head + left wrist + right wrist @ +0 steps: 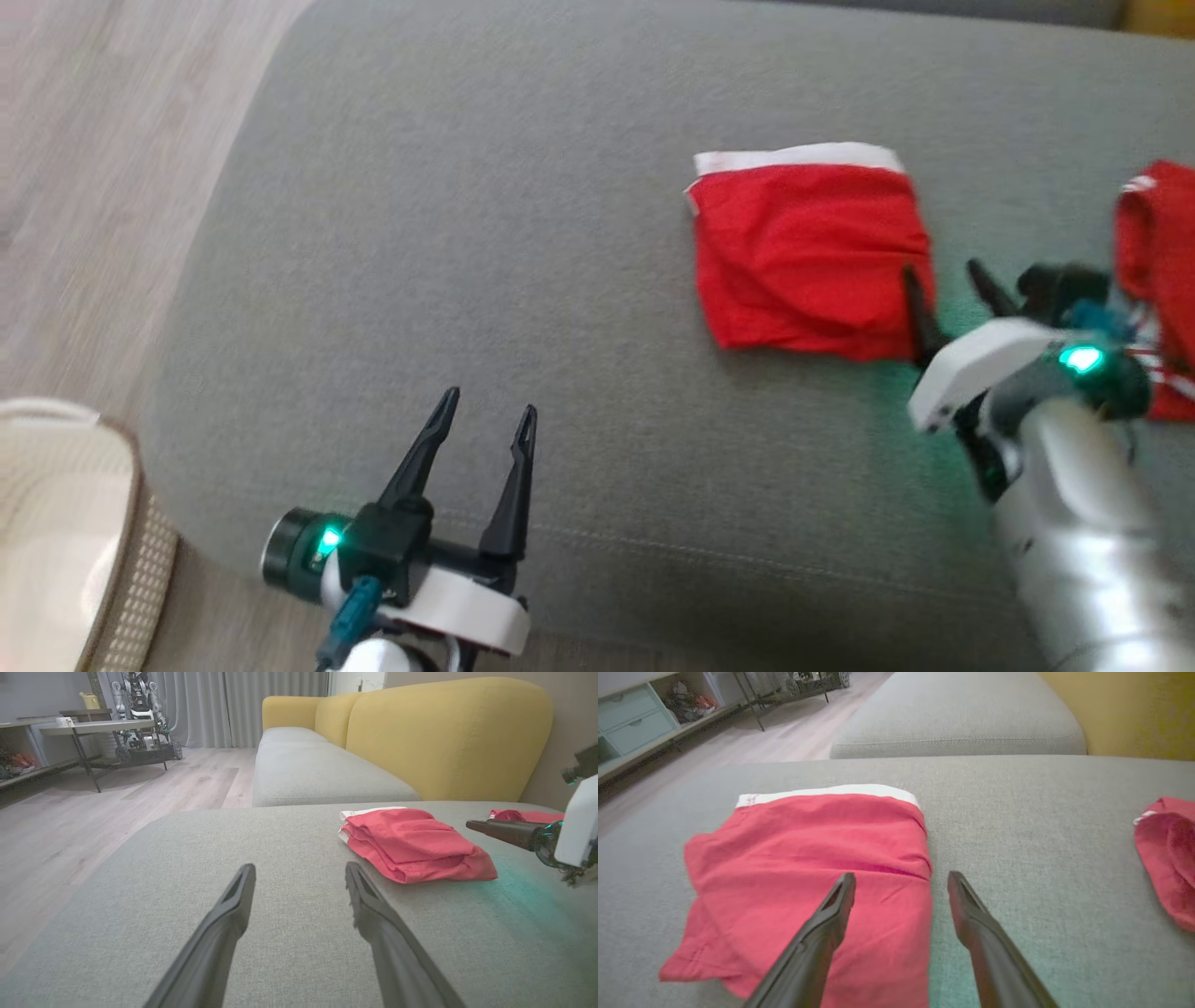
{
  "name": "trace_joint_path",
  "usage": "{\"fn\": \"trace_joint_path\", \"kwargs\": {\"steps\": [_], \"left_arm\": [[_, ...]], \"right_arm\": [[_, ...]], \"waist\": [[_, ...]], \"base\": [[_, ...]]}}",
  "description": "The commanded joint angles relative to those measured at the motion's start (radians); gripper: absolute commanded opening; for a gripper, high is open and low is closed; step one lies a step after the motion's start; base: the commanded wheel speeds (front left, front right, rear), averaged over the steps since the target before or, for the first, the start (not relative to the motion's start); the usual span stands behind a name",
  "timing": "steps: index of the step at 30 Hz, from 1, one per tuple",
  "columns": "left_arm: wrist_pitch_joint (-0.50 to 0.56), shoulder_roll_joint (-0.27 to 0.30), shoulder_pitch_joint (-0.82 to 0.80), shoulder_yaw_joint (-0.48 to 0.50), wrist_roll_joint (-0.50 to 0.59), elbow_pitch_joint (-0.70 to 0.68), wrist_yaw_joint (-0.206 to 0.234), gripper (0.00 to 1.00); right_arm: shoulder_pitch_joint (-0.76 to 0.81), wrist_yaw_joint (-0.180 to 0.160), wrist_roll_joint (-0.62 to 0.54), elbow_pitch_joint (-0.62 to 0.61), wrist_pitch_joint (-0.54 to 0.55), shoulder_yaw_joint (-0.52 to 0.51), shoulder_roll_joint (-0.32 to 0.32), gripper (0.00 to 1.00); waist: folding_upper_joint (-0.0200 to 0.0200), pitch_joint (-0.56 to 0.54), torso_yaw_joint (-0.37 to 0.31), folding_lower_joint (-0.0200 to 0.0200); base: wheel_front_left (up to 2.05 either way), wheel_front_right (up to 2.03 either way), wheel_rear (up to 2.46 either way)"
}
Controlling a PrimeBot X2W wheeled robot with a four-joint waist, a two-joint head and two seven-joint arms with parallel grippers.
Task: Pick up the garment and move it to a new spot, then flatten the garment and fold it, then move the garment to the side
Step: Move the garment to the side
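Right tool (901, 877) first: fingers spread wide with nothing between them. They straddle the near right edge of the garment (808, 858), one finger over red cloth, the other over the bare grey cushion (467, 233). Whether the tips touch the fabric, I can't tell.

Over to the left tool (491, 401): also wide and empty, high over the cushion's near edge, well apart from the garment.

The garment itself lies on the right half of the cushion, and it reads as folded. It's a compact red rectangle with its layers stacked and a white band along the far edge. There are a few soft creases across the top, and one loose corner splays out.

So by my judgement the pick-up, flatten and fold are done. What's left is the last leg, shifting it to the side, and the right tool looks lined up for that grab.

A second red piece (1153, 243) sits bunched further right, beside the right arm. A pale basket (56, 523) stands at the left.
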Motion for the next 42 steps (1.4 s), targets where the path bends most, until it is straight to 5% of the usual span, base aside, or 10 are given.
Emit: {"fn": "trace_joint_path", "kwargs": {"steps": [1,10,11,13,14,25,31,42], "left_arm": [[-0.005,-0.002,-0.047,0.019,-0.01,-0.029,-0.002,1.0],[-0.005,-0.002,-0.085,-0.009,-0.013,-0.024,0.006,1.0],[-0.005,-0.002,-0.087,-0.01,-0.012,-0.024,0.006,1.0],[-0.005,-0.002,-0.092,-0.01,-0.01,-0.027,0.007,1.0],[-0.005,-0.002,-0.094,-0.01,-0.008,-0.028,0.008,1.0],[-0.005,-0.002,-0.094,0.01,0.006,-0.045,0.007,1.0],[-0.005,-0.002,-0.103,0.025,0.018,-0.061,0.001,1.0],[-0.005,-0.001,-0.127,0.05,0.031,-0.096,-0.019,1.0]], "right_arm": [[-0.049,0.0,-0.001,-0.002,0.004,0.013,-0.019,1.0],[-0.197,0.0,0.011,0.212,0.055,0.012,-0.071,0.96],[-0.204,0.0,0.02,0.231,0.059,0.015,-0.07,0.81],[-0.214,0.0,0.025,0.262,0.062,0.028,-0.07,0.34],[-0.217,0.0,0.026,0.273,0.058,0.037,-0.07,0.02],[-0.256,0.0,0.025,0.285,-0.034,0.101,-0.137,0.0],[-0.286,0.0,-0.004,0.249,-0.051,0.122,-0.224,0.0],[-0.314,0.0,-0.058,0.117,-0.023,0.029,-0.356,0.0]], "waist": [[0.0,0.032,0.034,-0.0001],[0.0,0.08,0.074,-0.0001],[0.0,0.084,0.074,-0.0001],[0.0,0.09,0.073,-0.0001],[0.0,0.092,0.071,-0.0001],[0.0,0.096,-0.04,-0.0001],[0.0,0.117,-0.13,-0.0001],[0.0,0.172,-0.203,-0.0001]], "base": [[0.0,0.0,0.0],[0.0,0.0,0.0],[0.0,0.0,0.0],[0.0,0.0,0.0],[0.0,0.0,0.0],[0.0,0.0,0.0],[0.0,0.0,0.0],[0.0,0.0,0.0]]}}
